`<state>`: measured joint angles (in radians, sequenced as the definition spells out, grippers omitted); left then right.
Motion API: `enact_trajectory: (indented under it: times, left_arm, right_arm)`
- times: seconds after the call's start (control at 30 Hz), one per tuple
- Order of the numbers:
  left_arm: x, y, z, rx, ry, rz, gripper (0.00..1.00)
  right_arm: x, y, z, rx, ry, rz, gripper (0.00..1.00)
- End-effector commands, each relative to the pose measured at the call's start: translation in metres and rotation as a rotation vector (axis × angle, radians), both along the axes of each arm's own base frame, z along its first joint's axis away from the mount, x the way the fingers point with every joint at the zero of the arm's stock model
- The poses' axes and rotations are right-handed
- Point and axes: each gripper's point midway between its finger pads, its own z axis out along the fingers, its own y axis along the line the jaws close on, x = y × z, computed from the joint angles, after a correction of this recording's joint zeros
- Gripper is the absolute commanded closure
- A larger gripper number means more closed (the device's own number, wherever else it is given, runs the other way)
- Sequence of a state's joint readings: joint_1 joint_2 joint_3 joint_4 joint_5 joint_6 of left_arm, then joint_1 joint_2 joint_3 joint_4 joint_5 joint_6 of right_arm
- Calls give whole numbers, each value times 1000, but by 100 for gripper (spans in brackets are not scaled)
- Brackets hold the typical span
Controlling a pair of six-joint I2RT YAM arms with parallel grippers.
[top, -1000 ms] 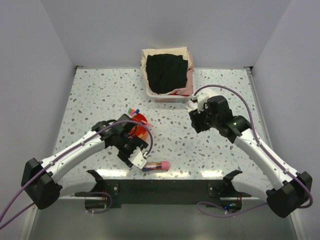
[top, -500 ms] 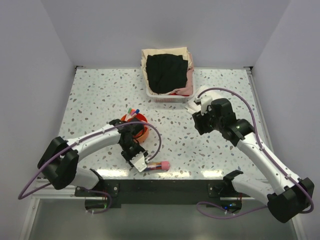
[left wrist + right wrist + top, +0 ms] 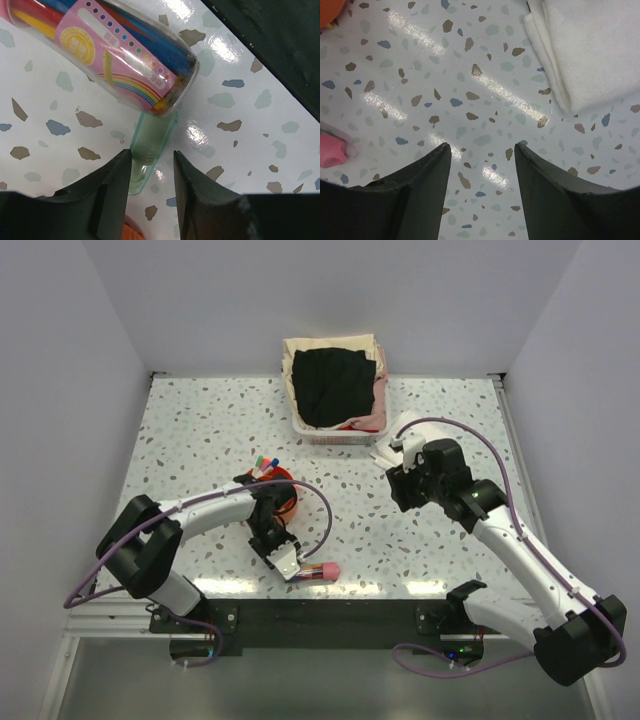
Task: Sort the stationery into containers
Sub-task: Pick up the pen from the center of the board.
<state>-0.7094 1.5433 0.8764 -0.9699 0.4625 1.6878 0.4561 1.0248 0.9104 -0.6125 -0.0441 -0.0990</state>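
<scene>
from above, your left gripper (image 3: 288,562) sat low against the near end of the clear tube (image 3: 312,571), with the orange tray (image 3: 287,492) just behind its wrist and pens (image 3: 266,461) standing in the tray. your right gripper (image 3: 392,487) hung with the folded white cloth (image 3: 384,454) just ahead of it.

in the left wrist view, your fingers (image 3: 110,192) stood narrowly apart. the near end of a pale green piece (image 3: 152,137) lay between the tips, and the tube lay crosswise just ahead.

in the right wrist view, your jaws were spread wide over the speckled table (image 3: 470,85), gripping nothing. the cloth lay ahead to the right, and the tube's pink cap far to the left.
</scene>
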Motion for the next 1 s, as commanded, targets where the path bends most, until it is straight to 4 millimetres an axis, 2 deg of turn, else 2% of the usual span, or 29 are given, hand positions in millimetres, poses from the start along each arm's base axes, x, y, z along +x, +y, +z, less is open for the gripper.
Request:
enact_trajectory:
  times: [0.0, 0.23, 0.37, 0.57, 0.6, 0.67, 0.83, 0.97]
  left_arm:
    - [9, -9, -1, -32, -50, -43, 57]
    - [4, -7, -18, -10, -63, -37, 58]
    - [3, -10, -21, -17, -64, -38, 59]
    - [3, -10, -25, 13, -41, 10, 81]
    - [4, -11, -24, 11, -43, 20, 89]
    - [4, -12, -23, 8, -43, 43, 99]
    - [17, -14, -3, -23, -112, 134, 100]
    - [34, -4, 13, -47, -149, 207, 100]
  right_arm:
    - [5, -1, 7, 11, -46, 2, 42]
    - [6, -3, 5, 4, -40, -5, 42]
    - [6, -5, 4, 1, -36, -9, 42]
    - [8, -5, 4, 4, -41, -15, 42]
    - [9, -5, 4, 3, -40, -18, 42]
    - [10, -6, 4, 1, -43, -22, 42]
    - [11, -8, 8, -4, -48, -26, 42]
    - [13, -8, 8, -1, -52, -27, 42]
